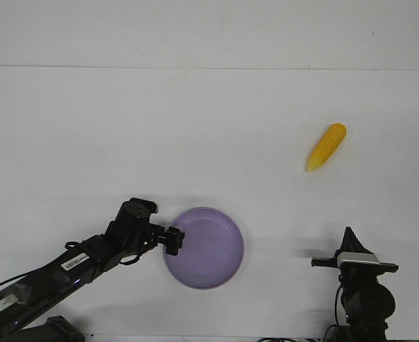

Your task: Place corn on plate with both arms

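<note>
The yellow corn (326, 147) lies on the white table at the right, tilted, its pointed end toward the near left. The lavender plate (216, 265) sits near the front centre and holds nothing. My left gripper (174, 240) reaches in from the lower left, and its fingers sit over the plate's left rim and are wide open. My right gripper (350, 239) is at the lower right above its base. Its fingers come together in a single point and hold nothing. It is well short of the corn.
The white table (124, 128) ends at a back edge line near the top of the view. The left arm (60, 271) lies across the front left corner. The right arm's base (365, 299) stands at the front right.
</note>
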Controlling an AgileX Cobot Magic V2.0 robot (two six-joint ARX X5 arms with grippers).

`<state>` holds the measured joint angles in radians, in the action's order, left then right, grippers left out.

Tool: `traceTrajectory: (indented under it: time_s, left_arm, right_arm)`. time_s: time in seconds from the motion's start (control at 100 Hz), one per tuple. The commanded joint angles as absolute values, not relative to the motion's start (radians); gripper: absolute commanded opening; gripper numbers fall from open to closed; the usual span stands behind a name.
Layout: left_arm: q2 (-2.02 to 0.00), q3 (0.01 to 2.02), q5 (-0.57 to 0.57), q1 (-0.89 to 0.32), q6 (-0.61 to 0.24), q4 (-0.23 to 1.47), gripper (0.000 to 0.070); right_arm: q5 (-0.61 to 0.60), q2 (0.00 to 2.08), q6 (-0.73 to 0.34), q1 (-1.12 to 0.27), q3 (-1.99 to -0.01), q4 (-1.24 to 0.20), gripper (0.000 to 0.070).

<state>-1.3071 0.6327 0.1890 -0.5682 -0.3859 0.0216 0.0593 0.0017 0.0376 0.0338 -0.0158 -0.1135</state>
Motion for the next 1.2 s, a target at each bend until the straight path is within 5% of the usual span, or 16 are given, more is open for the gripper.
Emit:
traceTrajectory:
  time_s: [0.0,0.08,0.24,0.57,0.62,0.72,0.77,1.19]
  left_arm:
    - [-1.296,0.639,0.187,-0.574,-0.361,0.024,0.0503]
    - [-1.243,0.643,0.183,-0.572,-0.344,0.025,0.0503]
    - [-1.043,0.645,0.18,-0.552,-0.329,0.032,0.0503]
    - [-0.517,0.644,0.068,-0.53,-0.333,0.352,0.0501]
    - [-0.46,0.644,0.044,-0.53,-0.333,0.414,0.0501]
    - [-0.371,0.644,0.012,-0.53,-0.333,0.496,0.0501]
    - [-0.339,0.644,0.0,-0.53,-0.332,0.515,0.0501]
    - [-0.287,0.644,-0.03,-0.53,-0.314,0.551,0.0501]
  right_arm:
    - [0.059,0.001,0.042,0.034,-0.013,-0.099,0.0009]
    - [0.049,0.001,0.028,0.034,-0.013,-0.099,0.0009]
    - [-0.011,0.001,-0.253,0.034,-0.013,-0.102,0.0008]
    - [0.044,0.058,-0.374,0.033,-0.22,-0.093,0.0009]
    - [0.056,0.131,-0.347,0.033,-0.306,-0.115,0.0091]
    - [0.05,0.348,-0.324,0.033,-0.459,-0.165,0.0516]
    - [0.044,0.478,-0.324,0.033,-0.536,-0.194,0.0618]
    - [-0.008,1.541,-0.409,0.046,-1.192,-0.359,0.0616]
